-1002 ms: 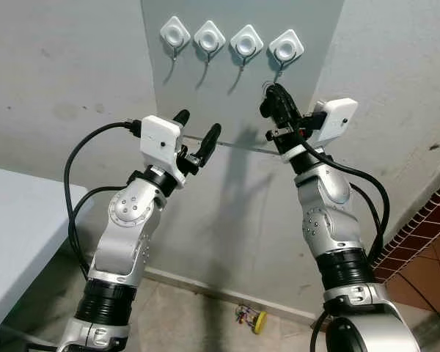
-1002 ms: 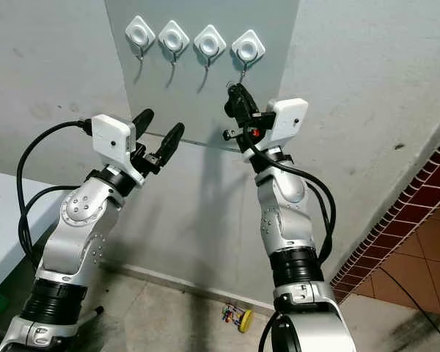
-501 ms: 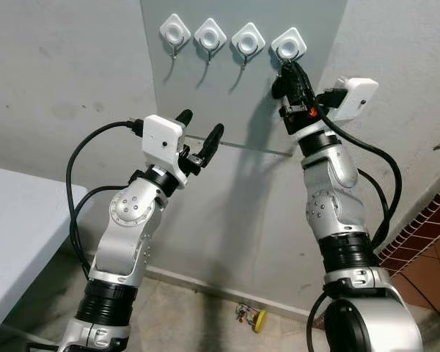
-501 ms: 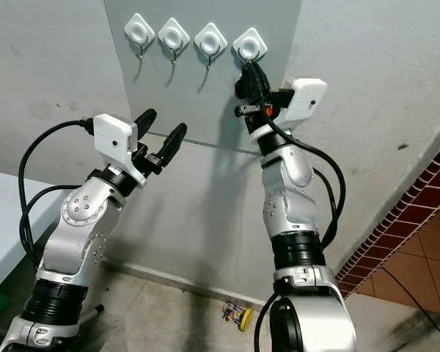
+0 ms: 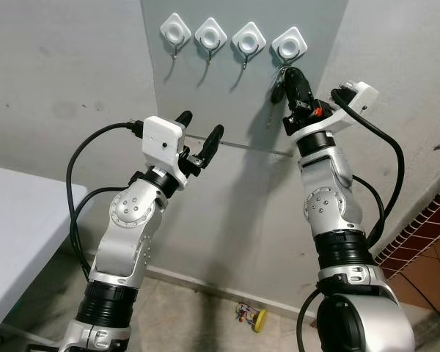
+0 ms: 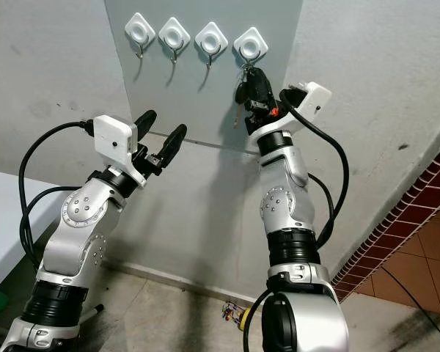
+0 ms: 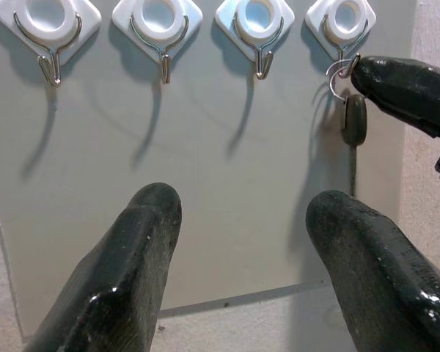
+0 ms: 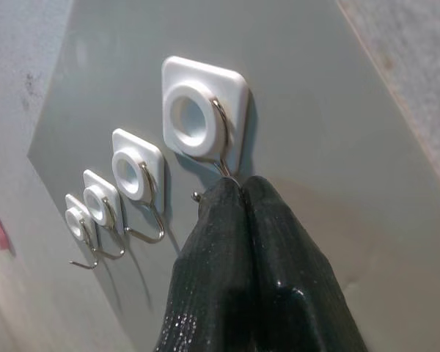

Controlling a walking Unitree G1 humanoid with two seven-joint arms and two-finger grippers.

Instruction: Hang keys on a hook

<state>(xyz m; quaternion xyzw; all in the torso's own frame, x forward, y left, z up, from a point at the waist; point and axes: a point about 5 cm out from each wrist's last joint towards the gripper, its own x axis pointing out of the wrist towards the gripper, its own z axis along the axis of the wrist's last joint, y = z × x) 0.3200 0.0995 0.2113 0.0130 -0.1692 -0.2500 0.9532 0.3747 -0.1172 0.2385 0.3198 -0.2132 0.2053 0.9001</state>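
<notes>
Left wrist view gives us the dark key on its silver ring (image 7: pixel 353 117), hanging at the rightmost white diamond-shaped wall hook (image 7: pixel 345 22) on the grey panel (image 5: pixel 242 103). Our right gripper (image 7: pixel 359 73) is pressed closed at the ring. Our left gripper (image 5: pixel 198 136) hovers below the hooks, fingers spread apart, holding nothing.

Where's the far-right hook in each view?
Left eye: hook, last of the row, upper right of centre.
Right eye: hook, last of the row, above centre.
Left wrist: end hook, carrying the key ring.
Right wrist: nearest, largest hook.
Shared landmark: the right gripper, shut just beneath it.
</notes>
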